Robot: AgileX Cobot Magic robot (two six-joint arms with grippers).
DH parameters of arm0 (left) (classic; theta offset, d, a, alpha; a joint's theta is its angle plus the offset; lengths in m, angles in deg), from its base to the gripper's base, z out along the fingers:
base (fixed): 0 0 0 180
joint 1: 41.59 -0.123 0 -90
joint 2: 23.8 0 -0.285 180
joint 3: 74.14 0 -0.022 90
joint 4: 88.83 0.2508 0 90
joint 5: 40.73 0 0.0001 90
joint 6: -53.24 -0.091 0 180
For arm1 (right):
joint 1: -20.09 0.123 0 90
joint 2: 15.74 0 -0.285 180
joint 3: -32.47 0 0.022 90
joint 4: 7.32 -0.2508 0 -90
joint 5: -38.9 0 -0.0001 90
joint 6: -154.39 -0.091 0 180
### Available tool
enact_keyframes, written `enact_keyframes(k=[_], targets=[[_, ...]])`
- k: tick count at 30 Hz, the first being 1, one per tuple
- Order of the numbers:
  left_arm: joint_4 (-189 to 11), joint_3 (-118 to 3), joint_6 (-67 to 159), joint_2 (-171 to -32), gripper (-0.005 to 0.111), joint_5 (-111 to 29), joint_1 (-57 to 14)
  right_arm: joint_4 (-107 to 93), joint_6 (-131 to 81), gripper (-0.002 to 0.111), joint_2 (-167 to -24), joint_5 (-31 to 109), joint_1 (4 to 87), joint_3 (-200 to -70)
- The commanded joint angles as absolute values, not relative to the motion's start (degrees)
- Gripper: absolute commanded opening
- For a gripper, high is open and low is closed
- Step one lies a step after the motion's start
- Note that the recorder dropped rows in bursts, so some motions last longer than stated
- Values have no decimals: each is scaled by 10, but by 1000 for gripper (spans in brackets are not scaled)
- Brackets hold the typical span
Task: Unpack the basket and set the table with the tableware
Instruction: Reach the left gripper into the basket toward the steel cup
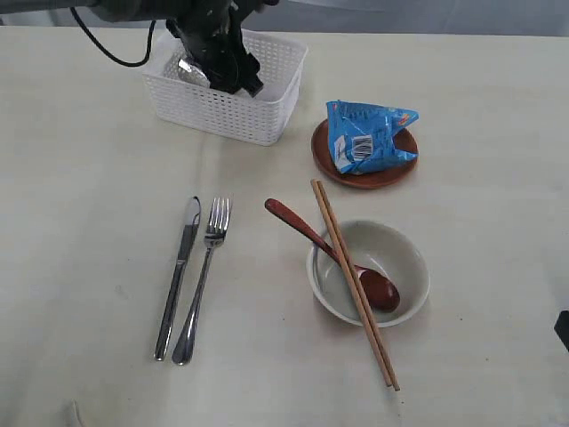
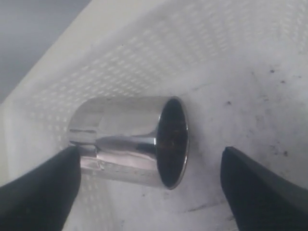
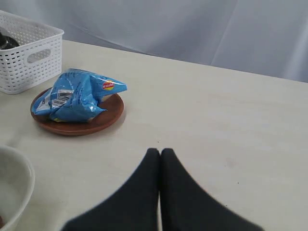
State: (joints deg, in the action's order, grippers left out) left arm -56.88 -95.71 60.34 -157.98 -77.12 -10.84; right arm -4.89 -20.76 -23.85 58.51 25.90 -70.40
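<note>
Hanging inside the basket [image 1: 222, 114], your left gripper [image 2: 149, 153] has its fingers [image 2: 43, 187] spread wide and grips nothing. The small steel cup [image 2: 127, 144] lies on its side on the basket floor between them. Its closed end is right up against one finger, though whether they touch cannot be told, and its open mouth is well clear of the other. The lattice wall rises just beyond the cup.

Your right gripper [image 3: 160, 153] has its fingers pressed together, empty, over bare table [image 3: 226, 115]. Ahead of it and off to one side sits the brown plate [image 3: 111, 114] with the blue snack packet [image 3: 72, 98] on it, and the basket stands just past that.

Outside the basket, well away from your left gripper, the knife [image 1: 178, 276] and fork [image 1: 204, 276] lie side by side. The bowl [image 1: 404, 253] holds the spoon [image 1: 302, 227], with the chopsticks [image 1: 351, 285] laid across its rim.
</note>
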Motion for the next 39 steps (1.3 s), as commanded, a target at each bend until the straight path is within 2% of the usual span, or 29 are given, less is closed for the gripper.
enact_keyframes(k=[1, 5, 10, 15, 17, 23, 39], targets=[[-556, -961, 622, -1595, 74, -758, -106, -49, -209, 0, -235, 585, 255, -703], [-556, -961, 625, -1601, 73, -734, -106, -49, -209, 0, -235, 585, 255, -703], [-520, -961, 630, -1614, 59, -740, -106, -49, -214, 0, -235, 585, 255, -703], [-516, -961, 647, -1615, 55, -745, -106, -49, -214, 0, -235, 585, 255, -703], [-516, -961, 647, -1615, 46, -744, -106, -49, -214, 0, -235, 585, 255, -703], [-516, -961, 653, -1615, 0, -744, -106, -49, -214, 0, -235, 585, 255, -703], [-506, -961, 676, -1552, 0, -739, -107, -49, -214, 0, -235, 585, 255, -703]])
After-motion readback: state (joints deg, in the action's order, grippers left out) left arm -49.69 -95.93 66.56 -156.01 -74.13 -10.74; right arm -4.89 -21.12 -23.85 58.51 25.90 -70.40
